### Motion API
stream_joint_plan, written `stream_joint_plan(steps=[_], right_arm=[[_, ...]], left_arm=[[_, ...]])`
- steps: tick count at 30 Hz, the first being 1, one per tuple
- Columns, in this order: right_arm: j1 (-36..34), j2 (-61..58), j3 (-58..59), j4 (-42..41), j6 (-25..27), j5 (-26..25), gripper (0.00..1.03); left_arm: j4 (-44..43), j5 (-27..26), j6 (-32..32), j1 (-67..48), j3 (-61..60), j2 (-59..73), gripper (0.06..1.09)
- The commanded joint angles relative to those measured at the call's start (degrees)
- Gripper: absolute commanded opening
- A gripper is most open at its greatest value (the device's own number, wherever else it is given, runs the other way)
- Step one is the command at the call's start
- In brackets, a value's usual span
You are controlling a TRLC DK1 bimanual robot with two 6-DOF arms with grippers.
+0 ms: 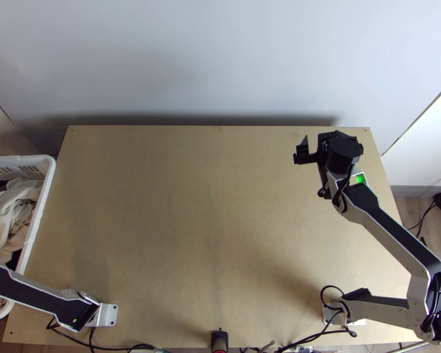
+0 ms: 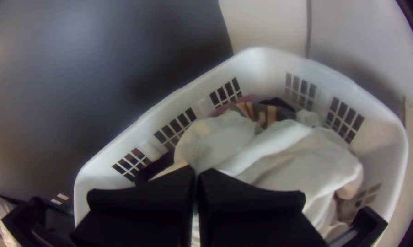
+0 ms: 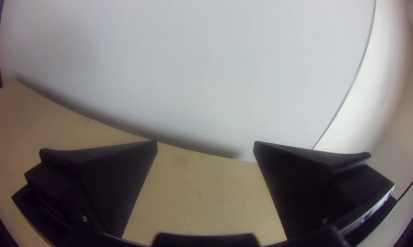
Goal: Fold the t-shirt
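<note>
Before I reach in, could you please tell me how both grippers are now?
Left gripper: closed, over the laundry basket.
Right gripper: open, empty.

A white basket (image 1: 43, 199) with slotted walls is set beside the left of the wooden table (image 1: 191, 223) — backed by a pale wall (image 1: 220, 59). Dark cables (image 1: 434, 205) are seen at the far right, by the floor (image 1: 406, 209).

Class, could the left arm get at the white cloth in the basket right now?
Probably yes: the left gripper is over the open basket, and nothing seems to block its way to the white cloth. Its fingers look shut, though, so they would likely need opening.
</note>
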State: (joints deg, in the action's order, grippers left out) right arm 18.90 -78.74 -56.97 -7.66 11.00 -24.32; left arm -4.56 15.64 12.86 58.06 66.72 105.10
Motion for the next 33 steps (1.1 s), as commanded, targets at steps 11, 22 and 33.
stream_joint_plan(steps=[11,22,33], right_arm=[[-1.67,6.58,7.05,-2.89,0.16,-1.0,0.98],[-5.71,17.22,17.68,-3.15,-0.81,-0.91,0.98],[-7.65,30.4,32.98,-0.25,-8.1,-0.91,0.98]], left_arm=[[23.1,-9.49,-10.67,-23.08,-9.41,-27.05,0.1],[30.31,0.8,-24.29,-64.3,-10.82,-32.85,0.1],[24.42,5.89,-30.27,-90.32,-8.8,-19.93,0.1]])
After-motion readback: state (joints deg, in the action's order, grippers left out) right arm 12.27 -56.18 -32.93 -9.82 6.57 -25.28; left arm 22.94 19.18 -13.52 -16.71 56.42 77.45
